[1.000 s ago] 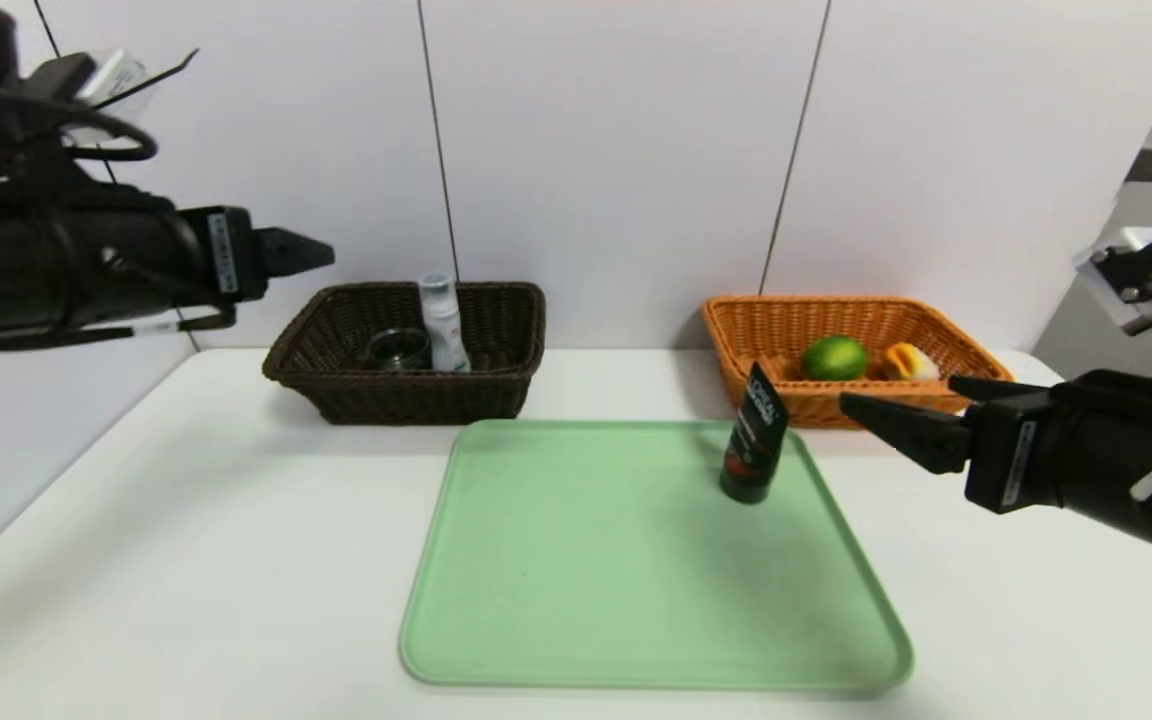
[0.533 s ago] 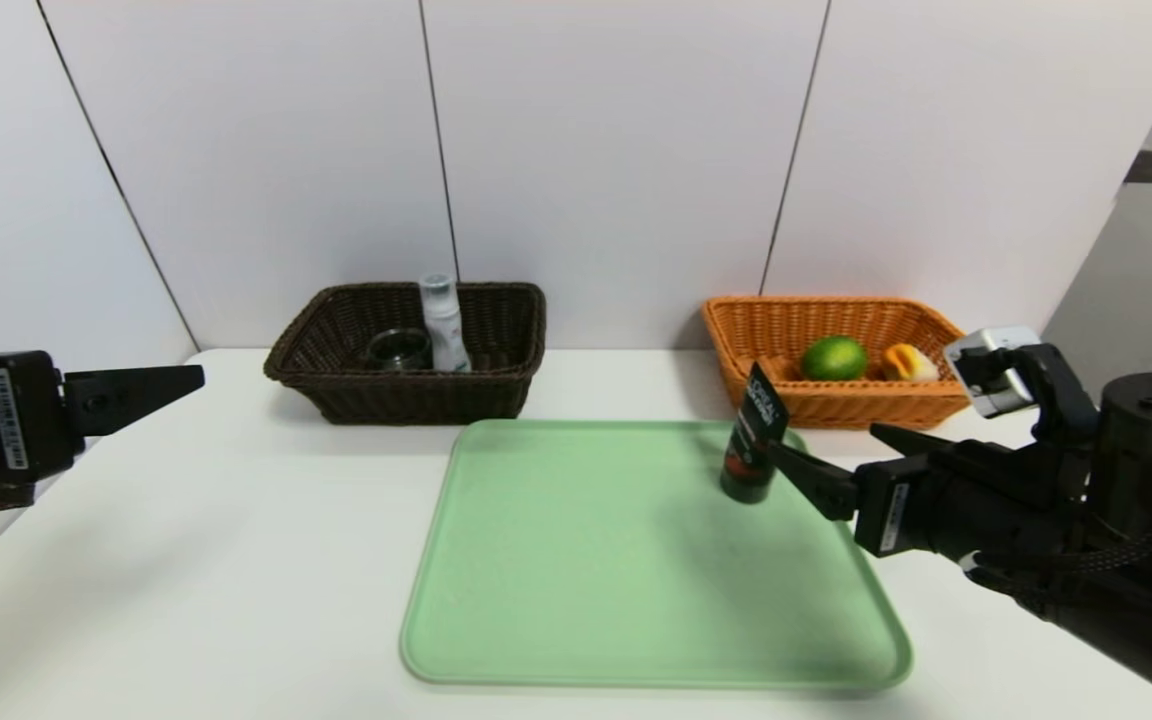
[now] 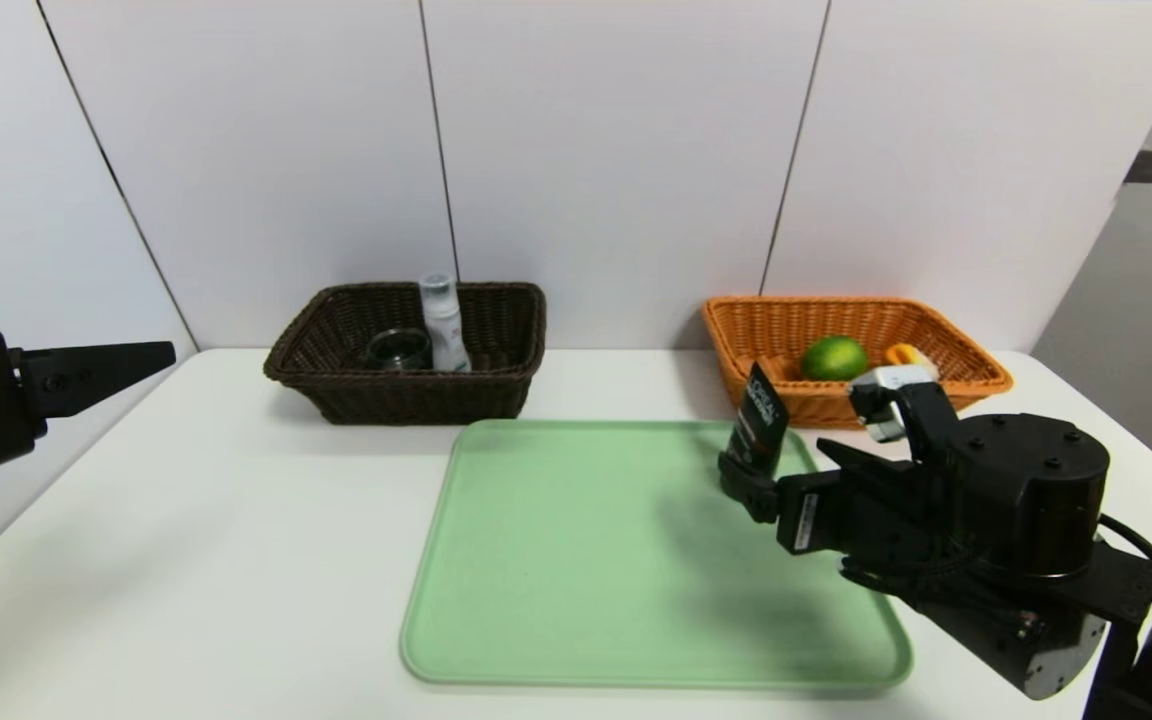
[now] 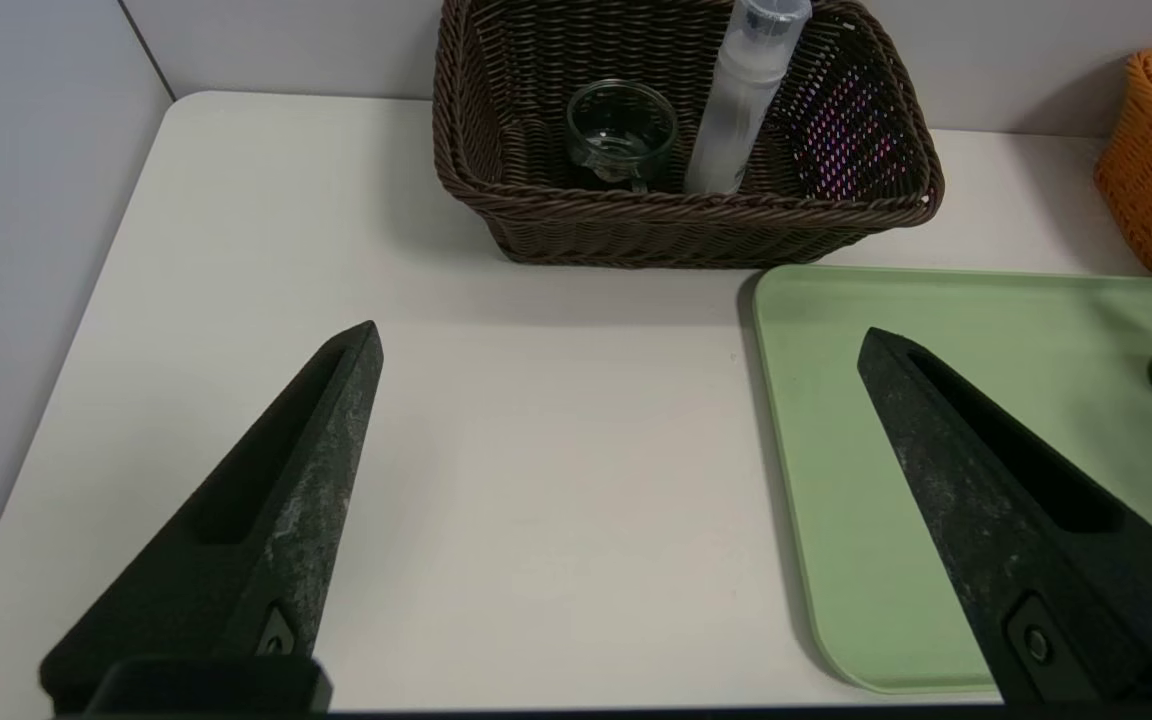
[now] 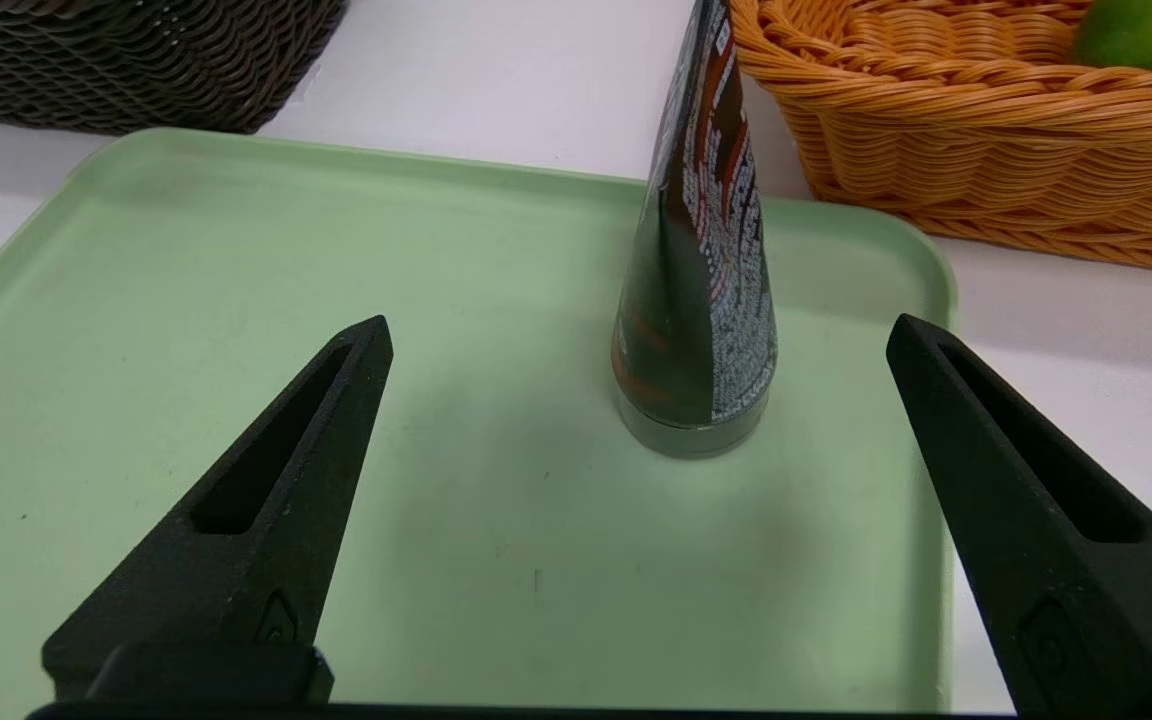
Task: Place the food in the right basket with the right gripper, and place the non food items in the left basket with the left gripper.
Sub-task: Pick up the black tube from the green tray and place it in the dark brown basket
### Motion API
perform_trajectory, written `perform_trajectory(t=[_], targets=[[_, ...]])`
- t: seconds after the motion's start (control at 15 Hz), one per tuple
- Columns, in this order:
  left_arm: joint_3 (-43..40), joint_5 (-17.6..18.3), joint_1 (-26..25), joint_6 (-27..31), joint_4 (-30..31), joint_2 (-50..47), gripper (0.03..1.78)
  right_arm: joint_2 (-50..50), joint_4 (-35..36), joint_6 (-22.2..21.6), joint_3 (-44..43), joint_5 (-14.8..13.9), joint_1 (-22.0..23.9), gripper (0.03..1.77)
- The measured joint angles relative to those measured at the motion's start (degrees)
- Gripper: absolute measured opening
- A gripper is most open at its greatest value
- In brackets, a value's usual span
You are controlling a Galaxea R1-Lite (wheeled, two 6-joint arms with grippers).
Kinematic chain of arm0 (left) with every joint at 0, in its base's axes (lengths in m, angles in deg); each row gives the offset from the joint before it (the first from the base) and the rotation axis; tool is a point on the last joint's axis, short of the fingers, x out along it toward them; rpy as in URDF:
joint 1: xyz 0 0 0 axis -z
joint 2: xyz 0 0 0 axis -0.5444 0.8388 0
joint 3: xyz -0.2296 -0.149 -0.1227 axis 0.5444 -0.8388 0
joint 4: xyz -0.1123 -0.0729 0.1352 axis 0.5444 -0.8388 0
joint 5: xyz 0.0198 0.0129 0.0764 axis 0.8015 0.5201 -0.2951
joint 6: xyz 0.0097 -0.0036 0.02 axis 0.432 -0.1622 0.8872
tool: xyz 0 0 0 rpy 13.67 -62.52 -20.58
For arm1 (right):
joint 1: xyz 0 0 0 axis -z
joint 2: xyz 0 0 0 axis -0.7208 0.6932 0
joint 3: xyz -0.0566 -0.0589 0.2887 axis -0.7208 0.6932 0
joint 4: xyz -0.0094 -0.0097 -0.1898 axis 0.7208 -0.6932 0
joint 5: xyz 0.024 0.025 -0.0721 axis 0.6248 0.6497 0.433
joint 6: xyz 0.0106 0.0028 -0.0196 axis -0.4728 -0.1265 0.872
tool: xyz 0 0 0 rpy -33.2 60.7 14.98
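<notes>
Risk lay with the right gripper [image 5: 636, 335], its jaws wide apart on either side of the cosmetic tube [image 5: 698, 270] standing cap-down at the green tray [image 3: 576, 600]'s far right corner: a non-food item could wrongly enter the orange basket [image 3: 936, 395], or topple if nudged, while the left gripper [image 4: 616, 345] hung open, idle.

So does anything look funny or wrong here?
Yes: the open right gripper is lined up on the dark tube standing on the green tray. A tube like that looks like non-food, which is the left gripper's job.
</notes>
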Motion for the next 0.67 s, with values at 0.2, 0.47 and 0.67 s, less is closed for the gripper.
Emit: perform_trajectory(t=[0.2,0.47,0.67], targets=[[1.6,0.0,0.0,0.0,0.0,1.0,1.69,5.1,7.1,0.0,0.0,-2.8,0.0,1.71],[3.0,0.0,0.0,0.0,0.1,2.3,1.69,9.8,11.1,0.1,-1.3,-3.9,0.4,1.71],[4.7,0.0,0.0,0.0,0.1,3.5,1.69,12.3,11.3,0.3,-3.4,-4.0,1.2,1.71]])
